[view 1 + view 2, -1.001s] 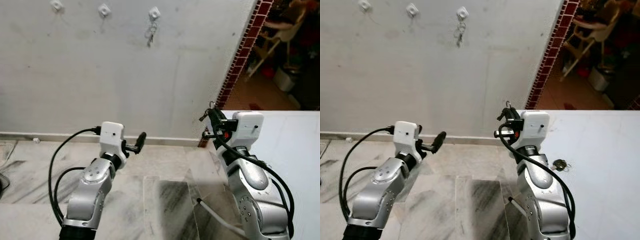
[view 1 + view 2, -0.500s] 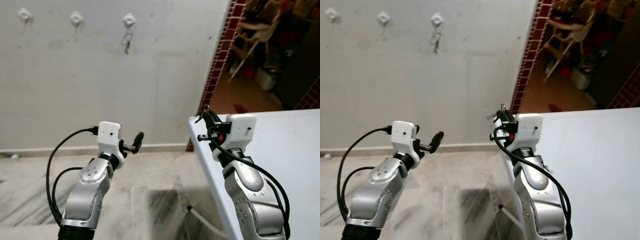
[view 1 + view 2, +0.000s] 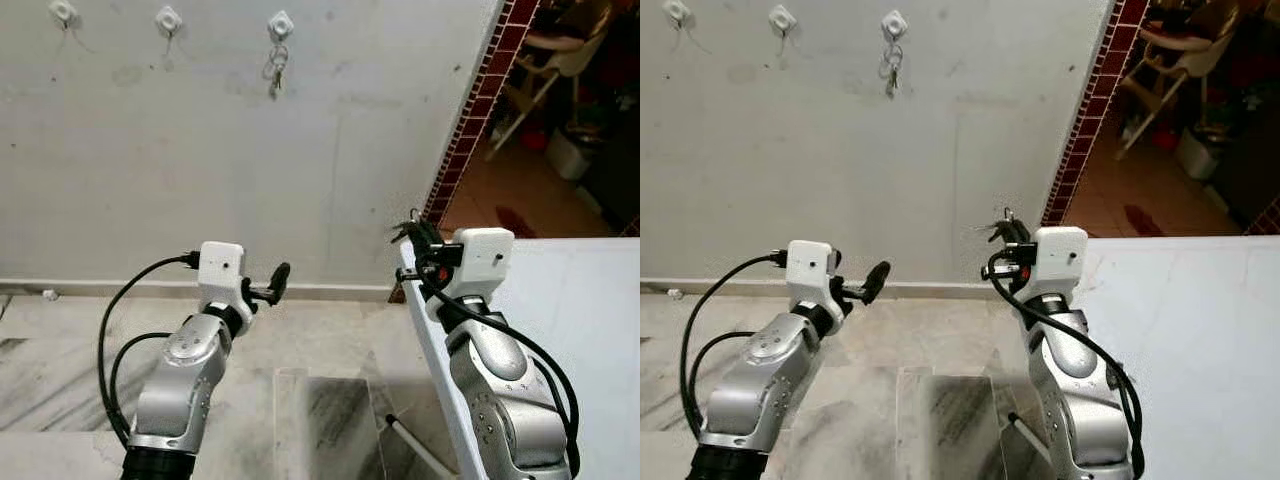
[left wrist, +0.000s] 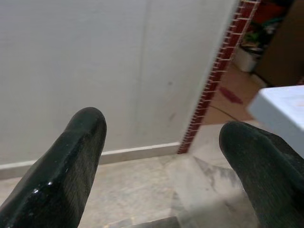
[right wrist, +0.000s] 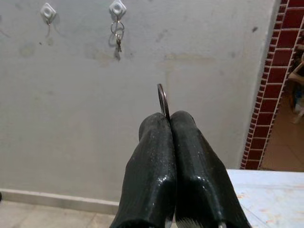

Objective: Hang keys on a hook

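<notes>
My right gripper [image 3: 414,234] is shut on a set of keys, held up in front of the grey wall; the key ring [image 5: 162,99] sticks out above its closed fingertips. Three white hooks sit high on the wall: a left hook [image 3: 63,12], a middle hook [image 3: 168,19] and a right hook [image 3: 281,24]. Another bunch of keys [image 3: 274,72] hangs from the right hook. My left gripper [image 3: 281,276] is open and holds nothing, raised a little lower, to the left.
A white table [image 3: 580,300] stands at the right beside my right arm. A red brick edge [image 3: 470,130] ends the wall, with a doorway, a chair [image 3: 545,70] and a white bin [image 3: 574,155] beyond. The floor [image 3: 320,350] below is marble.
The camera has swung, so the hooks and the wall sit differently in the picture. Both arms keep the same pose, and the right gripper still holds the keys.
</notes>
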Robot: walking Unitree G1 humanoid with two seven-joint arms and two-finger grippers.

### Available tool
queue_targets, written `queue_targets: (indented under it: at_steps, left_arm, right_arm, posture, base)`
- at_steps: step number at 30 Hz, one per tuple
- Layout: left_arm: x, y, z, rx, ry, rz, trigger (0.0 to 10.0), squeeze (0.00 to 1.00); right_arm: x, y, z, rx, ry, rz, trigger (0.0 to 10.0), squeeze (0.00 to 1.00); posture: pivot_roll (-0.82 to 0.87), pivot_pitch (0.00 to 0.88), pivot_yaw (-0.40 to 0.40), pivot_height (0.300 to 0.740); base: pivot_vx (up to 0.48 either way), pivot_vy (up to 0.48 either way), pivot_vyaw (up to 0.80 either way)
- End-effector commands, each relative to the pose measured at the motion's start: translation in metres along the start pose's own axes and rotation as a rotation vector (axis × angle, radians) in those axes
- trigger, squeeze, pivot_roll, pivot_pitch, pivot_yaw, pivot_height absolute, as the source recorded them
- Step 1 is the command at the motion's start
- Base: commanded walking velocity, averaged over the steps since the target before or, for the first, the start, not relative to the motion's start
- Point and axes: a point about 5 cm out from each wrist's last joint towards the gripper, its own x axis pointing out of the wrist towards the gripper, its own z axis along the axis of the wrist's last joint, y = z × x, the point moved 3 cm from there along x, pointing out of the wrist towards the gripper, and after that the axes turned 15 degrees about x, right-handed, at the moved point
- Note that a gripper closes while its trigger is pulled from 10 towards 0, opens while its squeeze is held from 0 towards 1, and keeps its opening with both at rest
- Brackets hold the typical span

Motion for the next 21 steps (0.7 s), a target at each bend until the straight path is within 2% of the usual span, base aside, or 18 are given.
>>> queue_targets:
  at_steps: [1, 21]
  left_arm:
    - [-0.0001, -0.0003, -0.001, 0.003, 0.012, -0.009, 10.0, 0.0]
    - [0.0017, -0.0021, -0.0021, 0.005, 0.027, -0.012, 10.0, 0.0]
  right_arm:
    - [0.0003, -0.0005, 0.003, -0.002, -0.014, 0.001, 10.0, 0.0]
    - [0.0014, -0.0037, 0.005, -0.007, -0.02, -0.013, 10.0, 0.0]
  posture:
    - [0.07, 0.0, -0.067, 0.74]
    - [0.06, 0.0, -0.064, 0.74]
  base:
    - [0.0, 0.48, 0.0]
    - [0.0, 0.48, 0.0]
